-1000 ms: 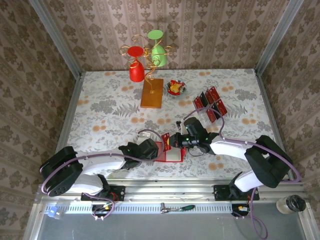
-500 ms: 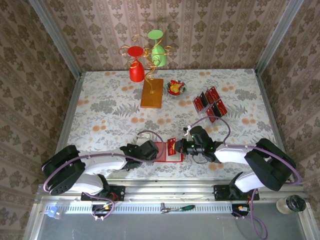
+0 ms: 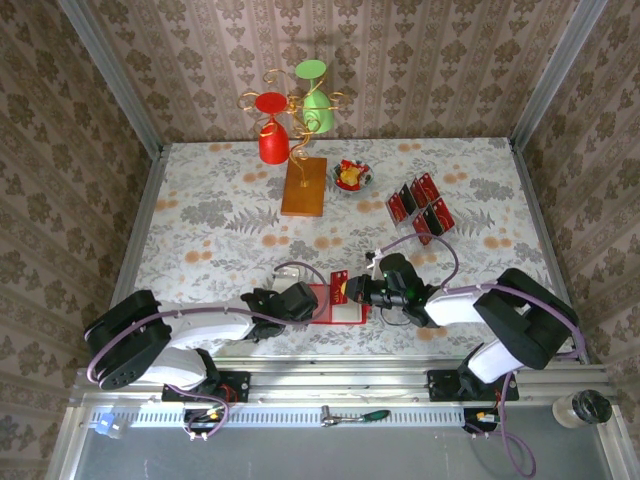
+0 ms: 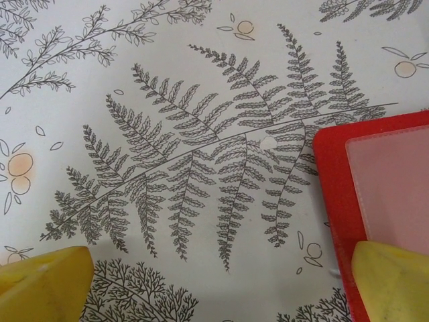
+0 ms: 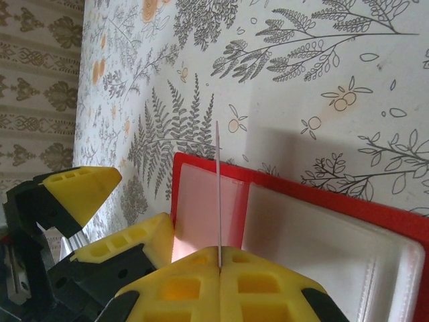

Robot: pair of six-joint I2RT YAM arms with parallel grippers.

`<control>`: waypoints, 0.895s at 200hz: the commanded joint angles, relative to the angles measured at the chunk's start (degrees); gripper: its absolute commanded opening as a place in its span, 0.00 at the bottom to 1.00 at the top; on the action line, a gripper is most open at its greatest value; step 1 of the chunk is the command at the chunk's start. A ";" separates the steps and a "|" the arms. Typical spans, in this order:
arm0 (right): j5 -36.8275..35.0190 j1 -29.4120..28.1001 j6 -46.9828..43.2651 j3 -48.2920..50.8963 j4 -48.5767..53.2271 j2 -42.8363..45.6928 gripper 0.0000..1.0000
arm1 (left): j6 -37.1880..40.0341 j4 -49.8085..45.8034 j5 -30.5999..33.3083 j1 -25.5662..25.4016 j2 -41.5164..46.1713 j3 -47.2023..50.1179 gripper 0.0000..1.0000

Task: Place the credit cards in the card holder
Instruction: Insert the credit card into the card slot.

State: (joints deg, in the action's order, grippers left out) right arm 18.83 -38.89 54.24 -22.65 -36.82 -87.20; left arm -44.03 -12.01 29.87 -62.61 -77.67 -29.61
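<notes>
The flat red wallet-like card holder [image 3: 341, 309] lies open on the fern-printed table [image 3: 200, 230] near its front edge, pale inside facing up, between the two grippers. The right gripper [image 3: 352, 291] is clenched on one thin red credit card with gold markings. In the right wrist view this card [image 5: 218, 194] appears edge-on, standing upright from the closed yellow fingertips [image 5: 188, 282] above the left pocket of the holder [image 5: 322, 194]; contact with the pocket cannot be determined. The left gripper [image 3: 303, 300] is released, jaws spread wide, with one yellow finger [image 4: 395, 282] over the holder's red border [image 4: 333, 201]. The remaining red cards [image 3: 421, 206] sit grouped well apart, toward the far right.
</notes>
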 commanded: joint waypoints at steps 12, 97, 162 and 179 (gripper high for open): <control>-1.93 -0.39 0.87 0.73 -4.12 -1.64 0.00 | -1.39 -1.88 1.25 -0.55 -0.88 0.98 1.00; -3.01 -0.48 1.04 1.29 -5.02 -3.33 0.00 | -1.76 -1.61 1.33 -0.59 -0.82 1.48 1.00; -1.03 -0.48 1.81 1.12 -5.78 -5.08 0.00 | -1.94 -1.17 1.25 -0.67 -0.89 1.78 1.00; -0.55 -0.48 2.41 1.21 -6.33 -5.43 0.00 | -1.98 -1.03 1.16 -0.67 -0.84 1.92 1.00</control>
State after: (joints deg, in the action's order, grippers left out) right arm 17.58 -38.94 55.75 -21.67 -41.43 -91.29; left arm -45.30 -11.79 29.93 -62.72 -77.97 -28.88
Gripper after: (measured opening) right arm 0.044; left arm 0.999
